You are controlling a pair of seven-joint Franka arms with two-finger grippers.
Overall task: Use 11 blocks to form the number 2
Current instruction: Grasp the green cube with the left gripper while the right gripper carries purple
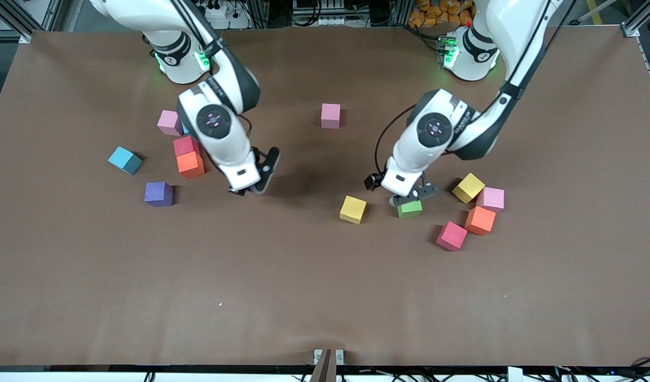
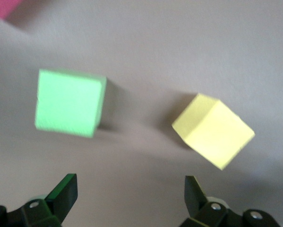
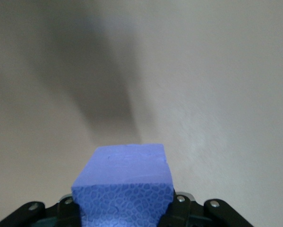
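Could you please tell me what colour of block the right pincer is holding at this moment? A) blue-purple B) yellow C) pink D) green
A: in the right wrist view the right pincer is shut on a blue-purple block above bare table.
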